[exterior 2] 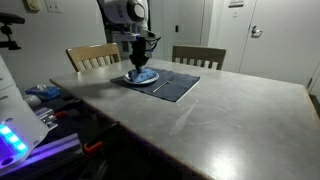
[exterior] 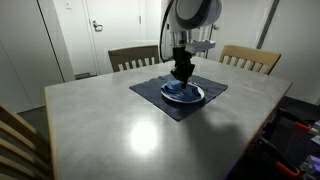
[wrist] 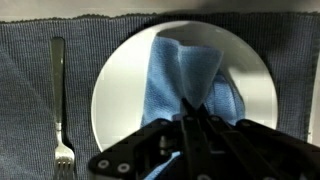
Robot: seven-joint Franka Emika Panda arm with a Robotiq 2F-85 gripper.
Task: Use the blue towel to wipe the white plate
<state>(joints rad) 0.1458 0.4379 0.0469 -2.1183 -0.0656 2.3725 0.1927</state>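
At a grey dining table (exterior: pixel 120 130), we see the arm standing upright over a dark placemat (wrist: pixel 28 100) with the gripper (wrist: pixel 197 108) lowered onto the white plate (wrist: pixel 118 95). In the wrist view the blue towel (wrist: pixel 172 75) lies bunched on the plate, covering its middle and running toward the far rim, with bare white showing on either side. The two fingers come in from the bottom edge and meet almost tip to tip on the near part of the cloth; we read them as closed together, pinching a raised fold of the towel, with no gap visible between them. The towel therefore lies directly under and just ahead of the fingertips, touching them. A fork (wrist: pixel 58 100) lies on the placemat beside the plate, apart from its rim, with its tines toward the camera. In both exterior views the gripper (exterior: pixel 182 74) (exterior 2: pixel 140 64) sits right above the plate (exterior: pixel 184 95) (exterior 2: pixel 143 78), and two wooden chairs (exterior: pixel 133 57) (exterior: pixel 250 58) stand at the table's far side.
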